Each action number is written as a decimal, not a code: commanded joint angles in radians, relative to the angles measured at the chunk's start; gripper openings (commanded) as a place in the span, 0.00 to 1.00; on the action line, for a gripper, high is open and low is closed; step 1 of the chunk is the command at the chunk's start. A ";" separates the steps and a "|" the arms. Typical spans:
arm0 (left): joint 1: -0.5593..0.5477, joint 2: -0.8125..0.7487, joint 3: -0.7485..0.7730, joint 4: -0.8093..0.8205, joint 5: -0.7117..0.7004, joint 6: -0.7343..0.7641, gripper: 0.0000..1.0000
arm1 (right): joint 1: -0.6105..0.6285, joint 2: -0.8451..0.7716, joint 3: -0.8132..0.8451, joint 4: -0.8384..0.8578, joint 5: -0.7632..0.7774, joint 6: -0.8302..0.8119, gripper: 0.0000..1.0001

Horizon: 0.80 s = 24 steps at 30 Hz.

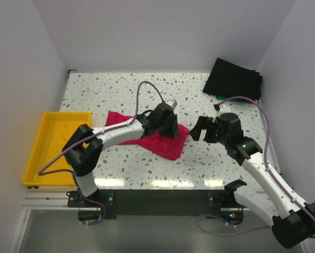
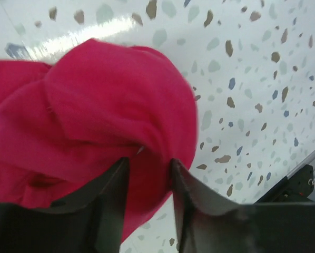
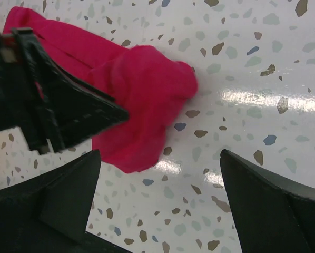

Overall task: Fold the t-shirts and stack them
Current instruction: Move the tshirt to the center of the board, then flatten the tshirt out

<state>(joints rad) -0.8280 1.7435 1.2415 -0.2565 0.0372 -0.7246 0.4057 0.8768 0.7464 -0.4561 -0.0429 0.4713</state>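
A crimson-pink t-shirt (image 1: 165, 143) lies crumpled on the speckled table, left of centre. My left gripper (image 1: 174, 130) is down at its bunched right end. In the left wrist view that gripper (image 2: 150, 159) has its fingers apart, and the pink cloth (image 2: 94, 110) shows in the gap and beyond the tips. My right gripper (image 1: 197, 129) hovers just right of the shirt, its jaws wide and empty. The right wrist view shows this gripper (image 3: 160, 155) over bare table, with the shirt's end (image 3: 141, 95) ahead to the left. Folded black t-shirts (image 1: 234, 78) lie at the back right, with a green edge (image 1: 221, 96) showing beneath them.
A yellow plastic tray (image 1: 51, 150) sits off the table's left edge. White walls close in the table on the left, back and right. The left arm's black gripper body (image 3: 52, 105) fills the left of the right wrist view, close to my right fingers.
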 commanded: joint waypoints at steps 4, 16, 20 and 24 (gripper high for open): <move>0.019 -0.027 0.058 0.077 -0.029 -0.013 0.63 | 0.001 -0.009 0.025 0.010 -0.006 0.026 0.99; 0.407 -0.407 -0.298 -0.076 -0.148 -0.012 0.69 | 0.103 0.255 0.109 0.152 -0.028 0.030 0.93; 0.469 -0.446 -0.388 -0.104 -0.166 -0.032 0.61 | 0.232 0.358 0.189 0.146 0.099 0.009 0.91; 0.495 -0.444 -0.441 -0.101 -0.195 -0.050 0.55 | 0.398 0.484 0.281 0.145 0.210 -0.011 0.87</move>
<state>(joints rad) -0.3492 1.3128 0.8280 -0.3447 -0.1108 -0.7513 0.7143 1.2968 0.9447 -0.3534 0.0402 0.4877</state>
